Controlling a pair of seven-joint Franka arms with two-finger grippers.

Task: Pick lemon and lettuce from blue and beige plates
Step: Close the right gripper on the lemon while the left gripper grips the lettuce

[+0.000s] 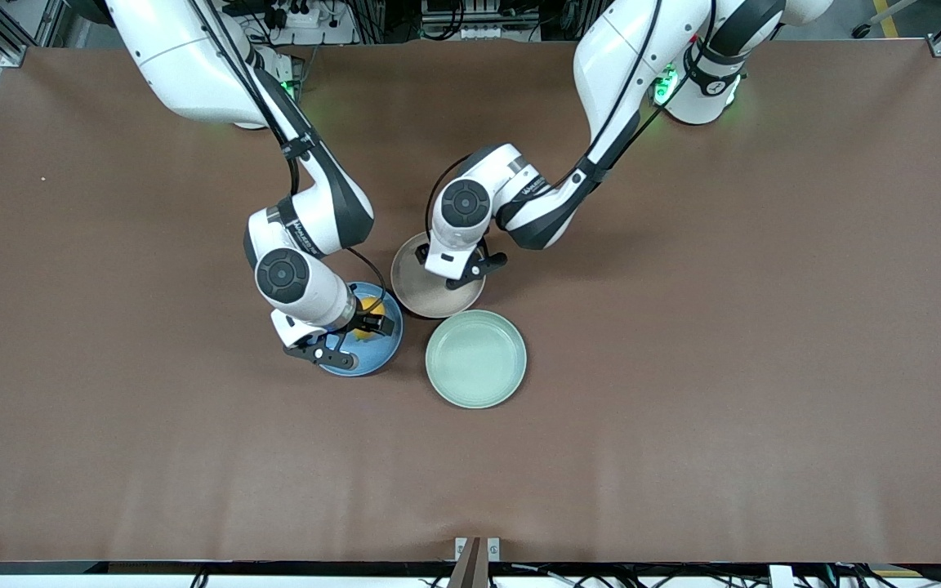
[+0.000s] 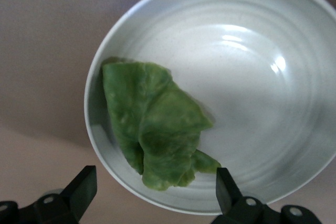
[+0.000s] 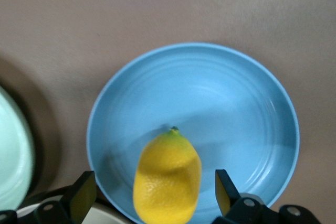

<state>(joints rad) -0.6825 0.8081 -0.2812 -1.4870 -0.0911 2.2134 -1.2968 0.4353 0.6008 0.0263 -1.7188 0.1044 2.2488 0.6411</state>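
Note:
A yellow lemon (image 1: pixel 369 311) lies on the blue plate (image 1: pixel 374 359). My right gripper (image 1: pixel 351 340) is low over that plate and open. In the right wrist view the lemon (image 3: pixel 168 177) sits between the spread fingers of the right gripper (image 3: pixel 153 195), on the blue plate (image 3: pixel 220 103). My left gripper (image 1: pixel 452 269) is over the beige plate (image 1: pixel 421 304) and hides the lettuce in the front view. In the left wrist view a green lettuce leaf (image 2: pixel 152 129) lies in the beige plate (image 2: pixel 252 87), its edge between the open fingers of the left gripper (image 2: pixel 156 190).
An empty pale green plate (image 1: pixel 476 358) stands beside the blue plate and nearer to the front camera than the beige plate; its rim shows in the right wrist view (image 3: pixel 10 150). The three plates stand close together. The brown table (image 1: pixel 724 367) stretches wide around them.

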